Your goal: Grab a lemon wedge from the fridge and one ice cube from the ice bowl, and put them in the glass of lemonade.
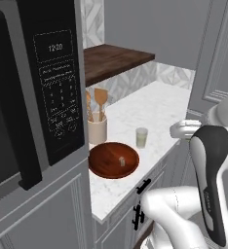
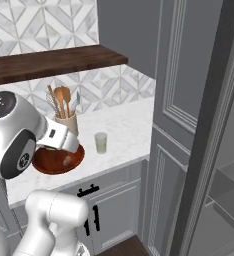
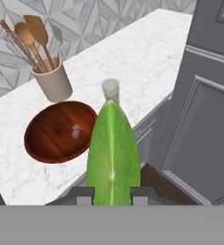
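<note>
Pincer (image 3: 113,197) was closed on the lemon wedge (image 3: 113,153), which stood upright between the two tips and blocked much of the hand view. Pincer hung in the air off the front edge of the bench (image 3: 147,57), above the cabinet fronts.

Ahead of the pincer and slightly left: wooden bowl (image 3: 60,130) on the bench, one ice cube (image 3: 76,132) lying near its middle. Same cube showed in the left base view (image 1: 121,161), bowl (image 1: 113,160) otherwise bare.

Straight ahead, just past the wedge's tip: glass of lemonade (image 3: 110,90), upright, pale drink inside; stood apart from the bowl (image 1: 142,137).

Further ahead-left, just behind the bowl: beige crock (image 3: 53,81) holding wooden spatulas (image 3: 37,33) and a whisk.
</note>
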